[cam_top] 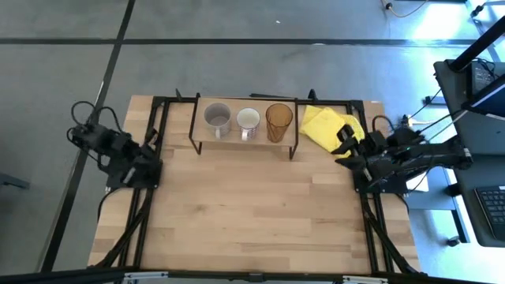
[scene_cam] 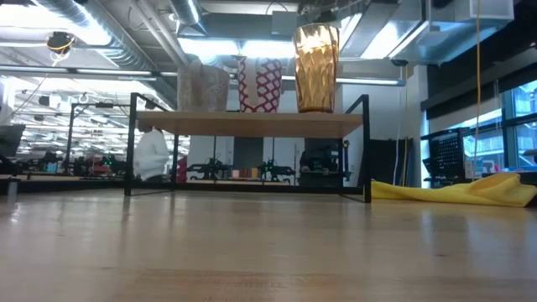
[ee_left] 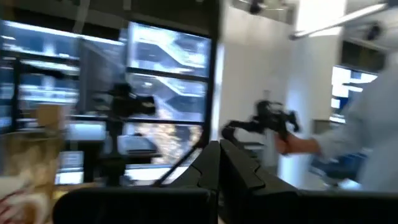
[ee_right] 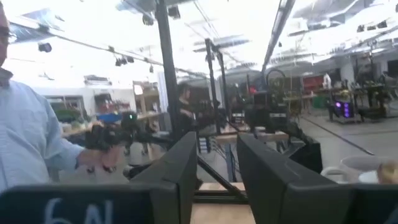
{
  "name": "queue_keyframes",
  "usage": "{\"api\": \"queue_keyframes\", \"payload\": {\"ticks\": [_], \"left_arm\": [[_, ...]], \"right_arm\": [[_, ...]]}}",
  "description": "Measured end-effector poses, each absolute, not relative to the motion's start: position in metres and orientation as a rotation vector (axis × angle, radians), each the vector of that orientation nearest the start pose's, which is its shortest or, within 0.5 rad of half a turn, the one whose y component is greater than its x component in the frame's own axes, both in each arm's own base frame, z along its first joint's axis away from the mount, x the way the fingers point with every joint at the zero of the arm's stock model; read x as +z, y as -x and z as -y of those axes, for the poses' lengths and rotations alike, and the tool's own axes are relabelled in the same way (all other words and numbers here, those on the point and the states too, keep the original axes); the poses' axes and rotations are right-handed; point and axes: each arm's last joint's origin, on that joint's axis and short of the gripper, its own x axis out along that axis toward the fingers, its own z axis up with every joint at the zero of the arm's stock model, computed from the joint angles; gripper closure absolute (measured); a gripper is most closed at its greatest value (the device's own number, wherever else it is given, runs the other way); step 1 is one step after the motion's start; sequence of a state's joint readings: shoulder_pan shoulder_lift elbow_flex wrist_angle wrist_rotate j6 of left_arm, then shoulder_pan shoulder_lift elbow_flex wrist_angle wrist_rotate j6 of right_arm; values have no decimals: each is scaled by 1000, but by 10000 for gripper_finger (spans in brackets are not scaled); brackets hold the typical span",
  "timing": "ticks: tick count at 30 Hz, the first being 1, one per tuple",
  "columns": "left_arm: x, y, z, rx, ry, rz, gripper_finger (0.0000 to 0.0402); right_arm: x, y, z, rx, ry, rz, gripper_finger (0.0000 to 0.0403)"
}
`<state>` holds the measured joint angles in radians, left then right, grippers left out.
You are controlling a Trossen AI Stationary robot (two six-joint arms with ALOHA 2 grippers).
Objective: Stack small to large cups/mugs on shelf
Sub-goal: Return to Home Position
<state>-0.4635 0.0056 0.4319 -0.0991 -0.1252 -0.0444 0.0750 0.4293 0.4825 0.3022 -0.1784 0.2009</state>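
Observation:
Three vessels stand in a row by their bases on the low wooden shelf (cam_top: 237,139) at the table's far edge: a grey mug (cam_top: 218,118) on the left, a white mug (cam_top: 248,121) in the middle with a red pattern on its side (scene_cam: 260,84), and an amber ribbed tumbler (cam_top: 278,121) on the right. My left gripper (cam_top: 150,162) is at the table's left edge, shut and empty (ee_left: 217,171). My right gripper (cam_top: 346,151) is at the table's right edge, open and empty (ee_right: 217,168). Both are well clear of the shelf.
A crumpled yellow cloth (cam_top: 329,126) lies on the table right of the shelf, just beyond my right gripper. The shelf board (scene_cam: 256,123) stands on thin black legs. A person holding a hand controller (ee_right: 112,140) shows in the room beyond the table.

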Motion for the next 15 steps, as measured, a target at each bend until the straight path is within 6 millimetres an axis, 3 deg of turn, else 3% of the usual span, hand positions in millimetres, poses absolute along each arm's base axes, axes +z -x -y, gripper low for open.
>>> {"api": "queue_keyframes", "payload": {"ticks": [6, 11, 15], "left_arm": [[251, -65, 24, -193, 150, 223, 392], [218, -80, 29, -166, 219, 304, 387], [198, -87, 28, -144, 253, 311, 386]], "right_arm": [[263, -108, -13, 298, -206, 384, 286], [222, -102, -13, 312, -220, 487, 286], [215, -102, -11, 295, -240, 451, 286]]}}
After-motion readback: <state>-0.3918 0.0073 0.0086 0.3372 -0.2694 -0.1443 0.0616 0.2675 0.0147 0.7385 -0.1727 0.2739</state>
